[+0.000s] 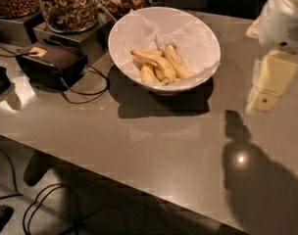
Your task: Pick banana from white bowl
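Long curved yellow banana (156,61) lies among shorter bananas (179,67) in the wide, paper-lined white bowl (188,85); cream gripper (265,94) hangs over the grey table (139,146), well right of the bowl (we cannot tell its grip state)

The gripper (262,101) is hanging above the right part of the table (139,146). The bowl (161,87) is sitting on the table well to the gripper's left. The banana (156,62) is lying in the bowl, with other bananas (178,66) touching it on the gripper's side. Jars (70,6) are standing behind the bowl, farther left. A box (53,60) with cables (90,89) is sitting left of the bowl.
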Motion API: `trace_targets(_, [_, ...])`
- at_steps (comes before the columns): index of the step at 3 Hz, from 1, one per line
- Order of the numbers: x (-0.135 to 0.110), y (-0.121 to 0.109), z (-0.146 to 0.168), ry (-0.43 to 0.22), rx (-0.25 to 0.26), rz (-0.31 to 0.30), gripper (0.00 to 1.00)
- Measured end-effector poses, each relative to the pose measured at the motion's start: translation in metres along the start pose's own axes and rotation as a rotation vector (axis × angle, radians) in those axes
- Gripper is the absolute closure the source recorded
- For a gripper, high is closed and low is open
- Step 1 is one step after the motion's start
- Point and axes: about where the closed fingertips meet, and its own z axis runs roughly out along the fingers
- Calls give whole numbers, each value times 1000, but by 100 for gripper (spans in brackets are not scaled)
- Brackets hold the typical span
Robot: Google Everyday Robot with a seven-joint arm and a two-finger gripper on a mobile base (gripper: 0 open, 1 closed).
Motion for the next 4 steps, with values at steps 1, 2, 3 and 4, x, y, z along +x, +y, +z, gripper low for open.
trace_targets(1, [-24, -16, 4, 42, -18, 3, 0])
trace_targets(2, [-30, -21, 5, 26, 1, -3, 0])
trace_targets(3, [-35, -25, 9, -4, 4, -26, 0])
trace_targets(4, [-59, -31, 12, -33, -16, -36, 0])
